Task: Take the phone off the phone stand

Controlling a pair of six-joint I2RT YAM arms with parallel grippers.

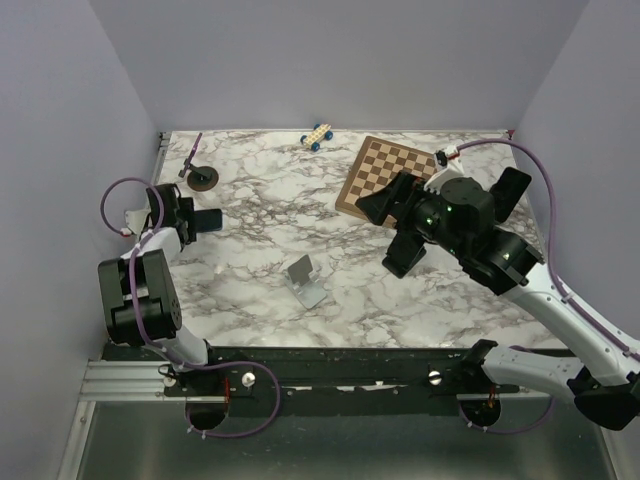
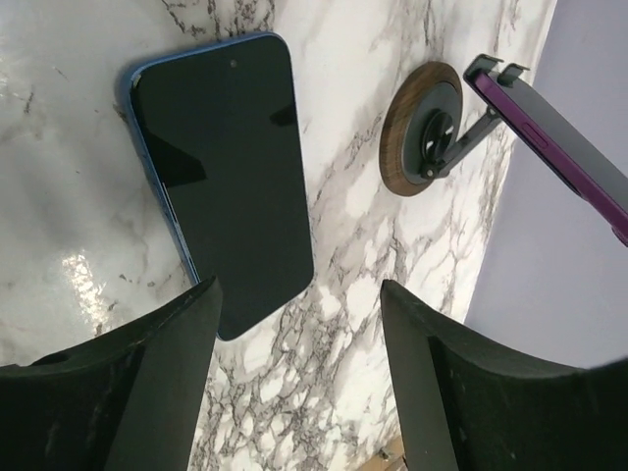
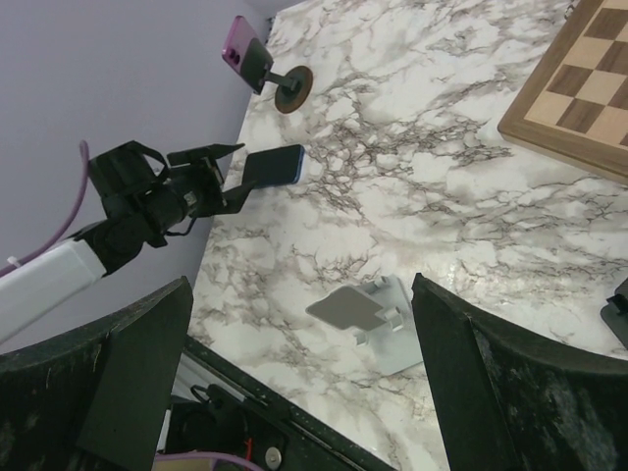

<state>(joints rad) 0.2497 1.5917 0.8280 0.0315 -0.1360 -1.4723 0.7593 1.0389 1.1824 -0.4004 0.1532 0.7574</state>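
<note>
A blue phone with a dark screen lies flat on the marble table, just ahead of my left gripper, which is open and holds nothing. It also shows in the top view and the right wrist view. A grey phone stand stands empty in the middle of the table, below my open, empty right gripper. A purple phone sits tilted on a stand with a round wooden base at the back left.
A chessboard lies at the back right, partly under my right arm. A small toy car sits by the back wall. The left wall runs close beside my left gripper.
</note>
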